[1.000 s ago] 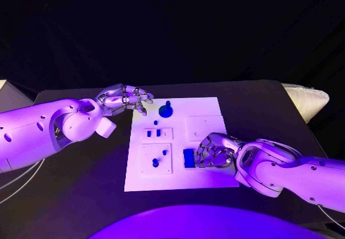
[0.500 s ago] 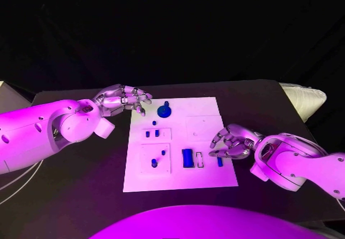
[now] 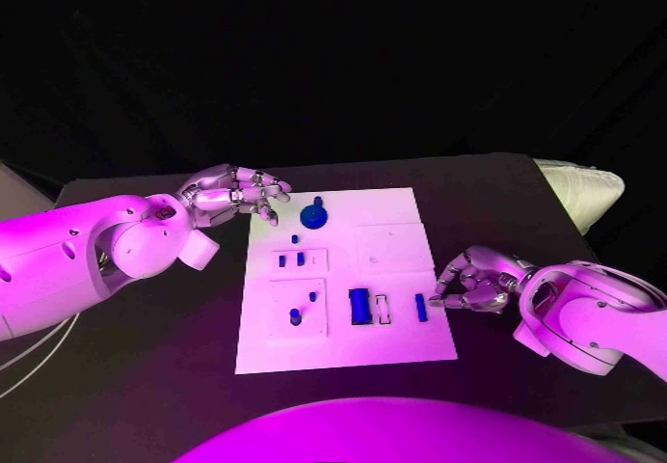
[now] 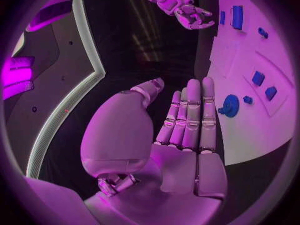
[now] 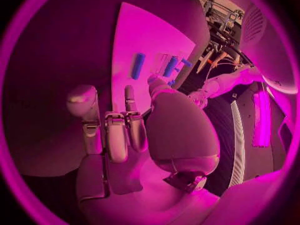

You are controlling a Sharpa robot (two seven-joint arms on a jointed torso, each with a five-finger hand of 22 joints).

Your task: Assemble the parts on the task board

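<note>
Task board (image 3: 396, 217) lies mid-table (image 3: 167, 386). Blue parts on it: round knob (image 3: 315, 215) at 12 o'clock, wide block (image 3: 360, 306) toward 6, slim bar (image 3: 421, 307) just beside it at 3. Right hand (image 3: 477, 282) off the board's 3 o'clock edge, fingers curled, holding nothing. Left hand (image 3: 229, 193) at 10 o'clock corner, fingers extended, holding nothing.

White task board (image 3: 396, 207), blue parts (image 3: 360, 306), black table (image 3: 167, 338), silver hands (image 3: 229, 193)

Dim magenta wash over everything — black surroundings, strong fisheye bending at wrist-view rims.
</note>
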